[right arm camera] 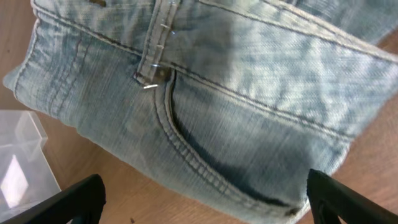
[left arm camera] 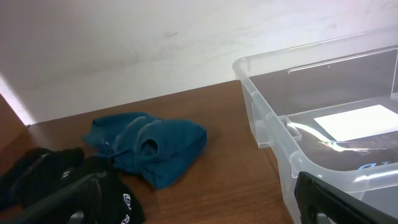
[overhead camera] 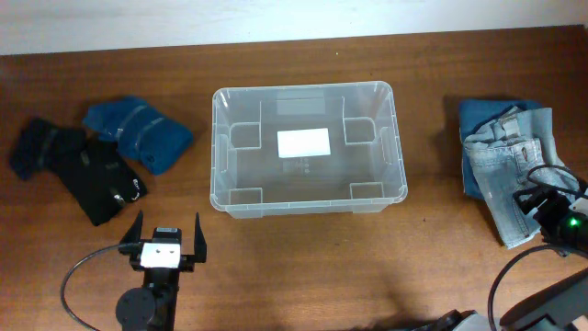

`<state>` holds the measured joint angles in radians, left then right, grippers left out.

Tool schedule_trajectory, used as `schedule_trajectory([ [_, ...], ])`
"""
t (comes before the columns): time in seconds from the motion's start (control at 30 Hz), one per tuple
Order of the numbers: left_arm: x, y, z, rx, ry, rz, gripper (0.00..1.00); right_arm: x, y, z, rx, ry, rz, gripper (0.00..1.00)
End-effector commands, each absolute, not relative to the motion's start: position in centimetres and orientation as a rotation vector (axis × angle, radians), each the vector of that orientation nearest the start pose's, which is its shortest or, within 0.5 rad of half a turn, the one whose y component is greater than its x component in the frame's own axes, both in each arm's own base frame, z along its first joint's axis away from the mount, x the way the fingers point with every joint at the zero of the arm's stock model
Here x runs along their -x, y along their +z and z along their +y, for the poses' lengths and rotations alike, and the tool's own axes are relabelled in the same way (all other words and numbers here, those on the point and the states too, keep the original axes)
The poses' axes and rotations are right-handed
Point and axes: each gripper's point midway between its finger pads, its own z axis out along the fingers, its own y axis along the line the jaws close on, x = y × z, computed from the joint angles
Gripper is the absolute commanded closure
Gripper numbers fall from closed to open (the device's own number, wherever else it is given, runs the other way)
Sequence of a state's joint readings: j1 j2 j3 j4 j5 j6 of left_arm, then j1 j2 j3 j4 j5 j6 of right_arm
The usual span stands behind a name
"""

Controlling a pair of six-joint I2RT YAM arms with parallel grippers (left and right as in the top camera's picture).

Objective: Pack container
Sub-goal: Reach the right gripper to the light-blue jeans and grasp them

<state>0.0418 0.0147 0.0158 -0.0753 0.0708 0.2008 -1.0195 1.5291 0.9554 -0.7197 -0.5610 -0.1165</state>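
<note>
The clear plastic container (overhead camera: 309,208) stands empty in the middle of the table, with a white label on its bottom. Its near corner shows in the left wrist view (left arm camera: 273,121) and a corner in the right wrist view (right arm camera: 22,162). My left gripper (overhead camera: 166,237) is open and empty, raised above the table in front of the container's left end (left arm camera: 202,208). My right gripper (overhead camera: 537,198) is open and hovers over the lower edge of the folded light-blue jeans (overhead camera: 510,156), with its fingers spread wide on either side of them (right arm camera: 208,205).
A dark-blue folded garment (overhead camera: 138,133) and a black garment (overhead camera: 78,165) lie left of the container; both show in the left wrist view (left arm camera: 149,146) (left arm camera: 56,180). Another blue garment (overhead camera: 478,115) lies under the jeans (right arm camera: 217,93). A pale wall runs behind the table.
</note>
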Motion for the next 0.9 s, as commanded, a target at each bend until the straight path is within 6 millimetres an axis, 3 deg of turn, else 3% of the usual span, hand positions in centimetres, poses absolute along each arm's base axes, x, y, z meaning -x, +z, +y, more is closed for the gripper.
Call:
schedule_trajectory([
  [0.0,-24.6,15.8,0.2,-0.164,0.135,1.638,0.01,-24.3,8.3,-21.4,-0.941,0.431,2.369,0.06],
  [0.43,-24.6,15.8,0.2,-0.164,0.135,1.638,0.01,-21.8,6.7,-23.0,-1.144,0.267,2.442,0.08],
  [0.87,-24.6,15.8,0.2,-0.164,0.135,1.638,0.01,-21.9,4.8,-23.3,-1.169,0.288,2.463,0.08],
])
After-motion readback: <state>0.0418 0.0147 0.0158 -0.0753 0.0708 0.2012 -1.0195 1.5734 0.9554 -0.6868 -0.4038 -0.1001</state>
